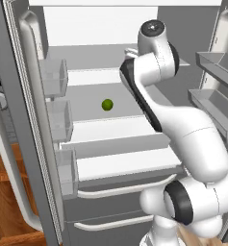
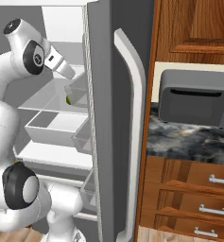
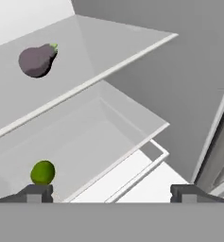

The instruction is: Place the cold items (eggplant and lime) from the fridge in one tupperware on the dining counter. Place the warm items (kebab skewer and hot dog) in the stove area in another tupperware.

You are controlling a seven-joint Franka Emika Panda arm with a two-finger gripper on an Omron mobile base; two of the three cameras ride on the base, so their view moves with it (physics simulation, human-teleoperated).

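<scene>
my arm reaches into the open fridge (image 1: 134, 29). my pincer (image 3: 111, 191) is spread wide and holds nothing. the lime (image 3: 42, 172) rests on a glass shelf just beside my 9 o'clock fingertip (image 3: 35, 193). the eggplant (image 3: 37, 59) lies on the shelf above, toward 11 o'clock.

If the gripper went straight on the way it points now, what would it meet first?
Probably the glass shelf ahead of the open gripper, not the lime, which sits off by one fingertip; depth is unclear.
</scene>
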